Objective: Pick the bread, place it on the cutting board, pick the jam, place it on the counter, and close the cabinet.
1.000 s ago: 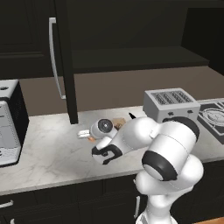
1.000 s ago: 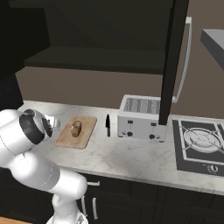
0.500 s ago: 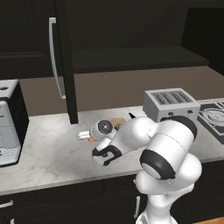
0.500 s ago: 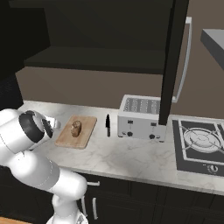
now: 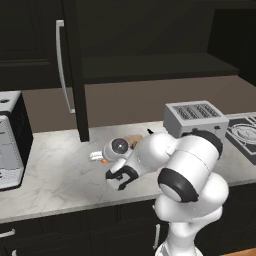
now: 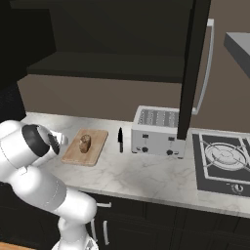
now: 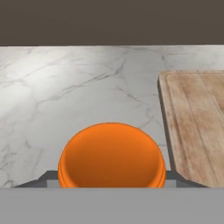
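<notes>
Bare counter (image 7: 65, 87) ahead and to my left: open passage. Board (image 7: 197, 122) bounds it on the right. Jam (image 7: 112, 155) sits between the fingers of my claw.

Stone, wood and brushed metal under a glossy arm

The white-grey veined marble counter (image 7: 87, 83) looks polished; the light-brown grained wooden cutting board (image 7: 197, 122) is matt, the smooth orange jam jar (image 7: 112, 155) faintly shiny, the boxy silver metal toaster (image 6: 156, 131) satin.

The bread (image 6: 85, 143) is lying on the cutting board (image 6: 95, 148) on the marbled table (image 6: 146, 172). A black knife (image 6: 120, 139) is resting between board and toaster (image 6: 157, 131). The cabinet (image 6: 195, 63) door is standing open above the stove (image 6: 222, 162).
</notes>
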Robot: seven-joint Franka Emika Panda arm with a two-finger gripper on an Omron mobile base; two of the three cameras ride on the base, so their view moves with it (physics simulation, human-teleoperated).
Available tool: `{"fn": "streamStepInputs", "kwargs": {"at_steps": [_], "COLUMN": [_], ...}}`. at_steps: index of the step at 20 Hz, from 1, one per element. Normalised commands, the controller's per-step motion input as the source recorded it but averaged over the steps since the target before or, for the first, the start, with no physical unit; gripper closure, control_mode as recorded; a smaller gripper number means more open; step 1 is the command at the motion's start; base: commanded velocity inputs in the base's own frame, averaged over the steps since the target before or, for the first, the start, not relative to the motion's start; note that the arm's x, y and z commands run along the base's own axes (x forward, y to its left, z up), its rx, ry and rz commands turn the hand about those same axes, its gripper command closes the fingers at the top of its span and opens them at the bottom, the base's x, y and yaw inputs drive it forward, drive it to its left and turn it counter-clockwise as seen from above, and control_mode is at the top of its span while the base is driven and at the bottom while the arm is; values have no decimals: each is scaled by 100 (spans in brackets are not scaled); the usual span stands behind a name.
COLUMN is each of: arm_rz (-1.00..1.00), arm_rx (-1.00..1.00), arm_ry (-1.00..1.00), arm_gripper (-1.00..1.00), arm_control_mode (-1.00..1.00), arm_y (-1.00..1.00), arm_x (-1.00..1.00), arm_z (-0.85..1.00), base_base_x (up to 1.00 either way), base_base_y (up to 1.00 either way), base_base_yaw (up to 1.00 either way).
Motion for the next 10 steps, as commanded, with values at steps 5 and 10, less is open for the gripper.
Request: {"fn": "streamStepInputs", "kwargs": {"at_steps": [5, 10], "arm_rz": [0, 0], "arm_rx": [0, 0], "arm_ry": [0, 0], "arm_gripper": [100, 100], "arm_control_mode": [-100, -100], "arm_y": [1, 2], "arm_x": [0, 0], "arm_z": [-15, -17], "base_base_x": [0, 0], "base_base_y": [0, 0], "base_base_yaw": [0, 0]}}
